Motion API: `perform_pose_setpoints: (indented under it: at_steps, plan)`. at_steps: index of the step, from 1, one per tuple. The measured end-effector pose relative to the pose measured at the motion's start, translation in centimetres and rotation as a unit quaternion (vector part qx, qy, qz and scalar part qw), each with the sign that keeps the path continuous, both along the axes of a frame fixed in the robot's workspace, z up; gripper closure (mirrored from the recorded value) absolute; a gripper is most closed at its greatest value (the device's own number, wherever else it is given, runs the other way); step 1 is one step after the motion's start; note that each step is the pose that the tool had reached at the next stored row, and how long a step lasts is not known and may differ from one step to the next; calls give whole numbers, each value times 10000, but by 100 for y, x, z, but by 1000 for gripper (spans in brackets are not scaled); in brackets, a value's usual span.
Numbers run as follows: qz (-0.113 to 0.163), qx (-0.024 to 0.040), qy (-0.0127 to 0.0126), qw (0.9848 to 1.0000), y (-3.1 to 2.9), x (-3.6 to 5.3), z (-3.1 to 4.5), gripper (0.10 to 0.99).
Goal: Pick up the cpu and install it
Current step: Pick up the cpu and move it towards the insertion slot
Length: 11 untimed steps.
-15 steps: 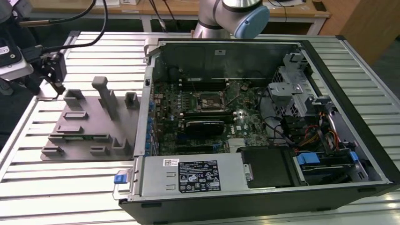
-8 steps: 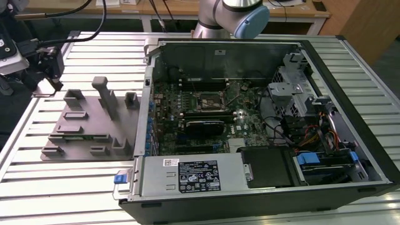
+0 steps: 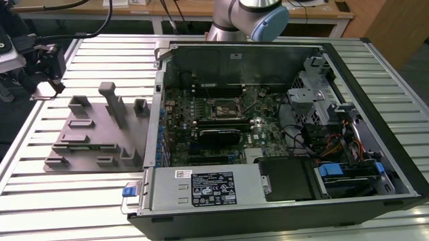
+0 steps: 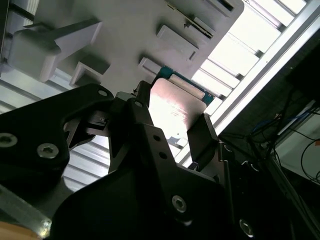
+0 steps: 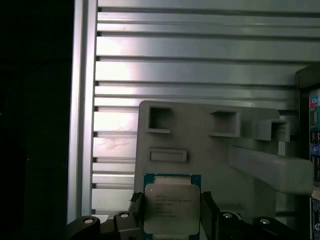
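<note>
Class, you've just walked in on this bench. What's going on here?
A robot arm's gripper is holding the cpu, with a finger against each of two opposite sides. In the exterior view it holds the chip at that view's left, beside the grey tray and above the slatted table. The open case lies to the right. The cpu is not yet in the motherboard socket.
</note>
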<state>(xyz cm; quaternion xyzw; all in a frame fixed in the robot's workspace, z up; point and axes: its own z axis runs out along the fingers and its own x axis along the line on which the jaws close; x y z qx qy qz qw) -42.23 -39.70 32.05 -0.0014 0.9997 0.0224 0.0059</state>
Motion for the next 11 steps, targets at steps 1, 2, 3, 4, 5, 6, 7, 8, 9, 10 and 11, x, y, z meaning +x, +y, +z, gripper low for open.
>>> perform_pose_setpoints:
  at_steps: [1,2,3,4,5,6,7,8,9,10,11]
  plan:
    - [0,0,0,10000,0,0,14,545]
    - [0,0,0,10000,0,0,27,545]
    - [0,0,0,10000,0,0,39,545]
    - [0,0,0,10000,0,0,52,545]
    - [0,0,0,10000,0,0,65,545]
    - [0,0,0,10000,0,0,78,545]
    - [0,0,0,10000,0,0,91,545]
    - [0,0,0,10000,0,0,105,545]
    - [0,0,0,10000,0,0,119,545]
    - [0,0,0,10000,0,0,134,545]
    - [0,0,0,10000,0,0,149,545]
